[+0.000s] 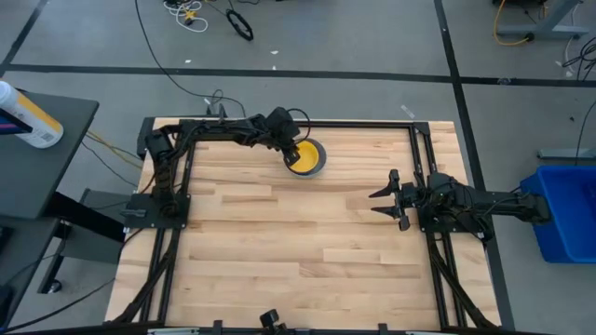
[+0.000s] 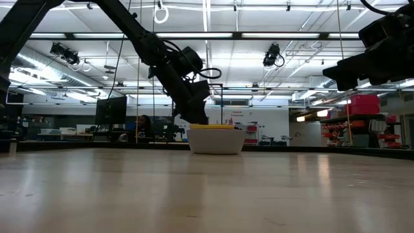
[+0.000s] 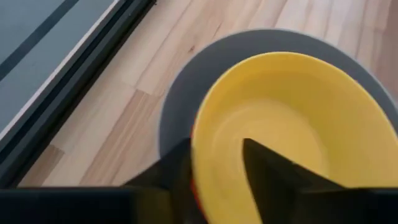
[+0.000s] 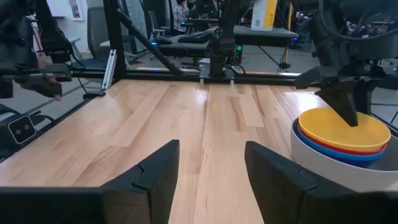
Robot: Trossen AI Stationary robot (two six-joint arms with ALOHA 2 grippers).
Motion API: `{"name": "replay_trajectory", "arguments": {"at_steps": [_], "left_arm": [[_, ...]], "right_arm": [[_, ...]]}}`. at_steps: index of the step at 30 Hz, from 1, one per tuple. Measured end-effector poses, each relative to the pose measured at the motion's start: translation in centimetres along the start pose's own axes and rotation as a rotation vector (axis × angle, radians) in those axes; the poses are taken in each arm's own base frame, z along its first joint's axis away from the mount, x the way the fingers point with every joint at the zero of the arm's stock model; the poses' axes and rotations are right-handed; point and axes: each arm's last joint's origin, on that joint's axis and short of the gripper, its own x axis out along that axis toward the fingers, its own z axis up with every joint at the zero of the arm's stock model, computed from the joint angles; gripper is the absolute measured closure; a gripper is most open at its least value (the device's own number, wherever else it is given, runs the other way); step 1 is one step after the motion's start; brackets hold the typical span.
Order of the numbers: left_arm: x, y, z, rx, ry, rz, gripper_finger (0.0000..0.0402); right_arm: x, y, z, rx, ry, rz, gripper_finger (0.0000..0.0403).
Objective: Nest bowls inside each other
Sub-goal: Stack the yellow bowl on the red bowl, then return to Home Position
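The bowls stand nested in one stack near the table's far edge. The yellow bowl is on top, with red and blue rims showing under it, all inside the grey bowl, which rests on the wood. My left gripper is open at the stack's left side, one finger inside the yellow bowl and one outside its rim. My right gripper hovers open and holds nothing at the table's right side. My left gripper stands astride the yellow bowl's rim on the stack's left side, slanting down from the table's left. Bare yellow wall shows between the rim and the inner finger. Whether the outer finger touches the rim I cannot tell.
A black frame runs along the table's left, far and right edges. A blue bin stands off the table to the right. A side table with a white and yellow bottle is at the left. Bare wood fills the middle and near side.
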Motion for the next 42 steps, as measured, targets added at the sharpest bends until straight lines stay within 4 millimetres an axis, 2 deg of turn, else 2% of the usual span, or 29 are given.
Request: {"name": "replay_trajectory", "arguments": {"at_steps": [4,6,11,15,18,21,24,28,33,37,42], "left_arm": [[-0.4,0.0,0.2,0.015,-0.006,0.002,0.0175],[-0.9,0.0,1.0,0.02,-0.034,0.008,0.0141],[-2.6,0.1,2.7,0.031,-0.104,0.019,0.0091],[-3.9,-0.3,3.7,0.065,-0.158,0.018,0.0091],[-5.5,-1.5,4.4,0.095,-0.203,0.023,0.0102],[-8.0,-3.6,4.5,0.16,-0.287,0.053,0.0122],[-11.9,-6.1,3.5,0.227,-0.377,0.037,0.0145],[-17.8,-8.8,0.1,0.247,-0.476,-0.095,0.017],[-23.0,-10.7,-7.2,0.226,-0.558,-0.285,0.0179],[-24.5,-10.4,-13.0,0.14,-0.617,-0.344,0.0179],[-23.6,-9.6,-18.5,0.049,-0.705,-0.36,0.018]], "right_arm": [[0.0,0.0,0.0,0.0,0.0,0.0,0.0206],[0.0,0.0,0.0,0.0,0.0,0.0,0.0206],[0.0,0.0,0.0,0.0,0.0,0.0,0.0211],[0.0,0.0,0.0,0.0,0.0,0.0,0.0213],[0.0,0.0,0.0,0.001,0.0,0.0,0.0211],[0.0,0.0,0.0,0.027,0.0,0.0,0.0208],[0.0,0.0,0.0,0.054,0.005,0.0,0.0206],[0.1,0.0,-0.2,0.065,0.021,0.001,0.0207],[0.2,0.0,-0.3,0.068,0.036,0.001,0.0212],[0.2,0.0,-0.3,0.069,0.039,0.001,0.0214],[0.2,0.0,-0.3,0.088,0.039,0.0,0.021]]}}
